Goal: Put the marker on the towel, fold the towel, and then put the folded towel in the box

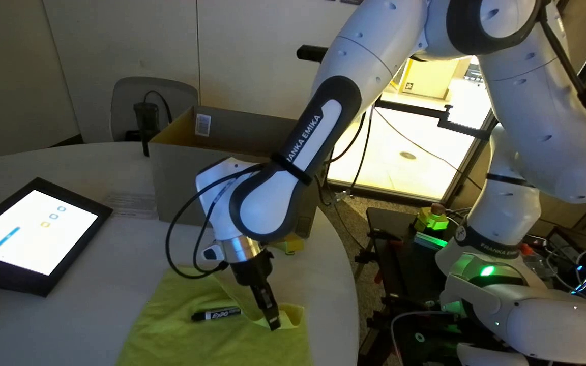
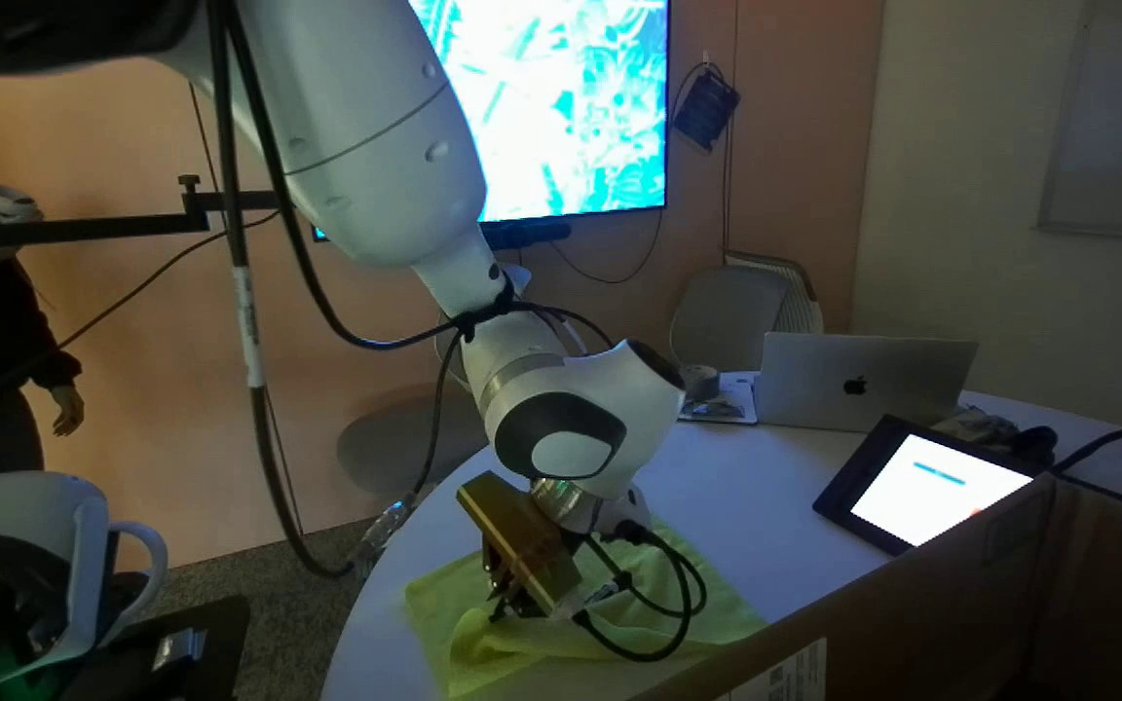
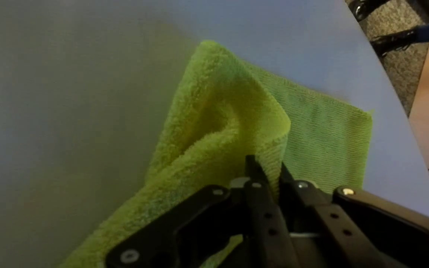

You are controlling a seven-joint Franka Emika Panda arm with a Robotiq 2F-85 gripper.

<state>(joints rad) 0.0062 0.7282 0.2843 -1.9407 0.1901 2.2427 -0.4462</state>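
The yellow-green towel point(image 1: 171, 330) lies on the round white table, with one edge lifted and partly folded over. It also shows in an exterior view point(image 2: 439, 608) and in the wrist view point(image 3: 207, 100). The black marker point(image 1: 216, 313) lies on the towel, left of the gripper; it does not show in the wrist view. My gripper point(image 1: 272, 325) points down at the towel's folded edge. In the wrist view its fingers point(image 3: 268, 171) are close together with a fold of towel pinched between them. The brown cardboard box point(image 1: 178, 180) stands open behind the arm, with a white label inside its rim.
A dark-framed tablet point(image 1: 44, 239) with a lit screen stands on the table left of the towel. A laptop point(image 2: 863, 385) is at the table's far side in an exterior view. The box wall point(image 2: 912, 594) rises close by the towel. Cables loop from the wrist.
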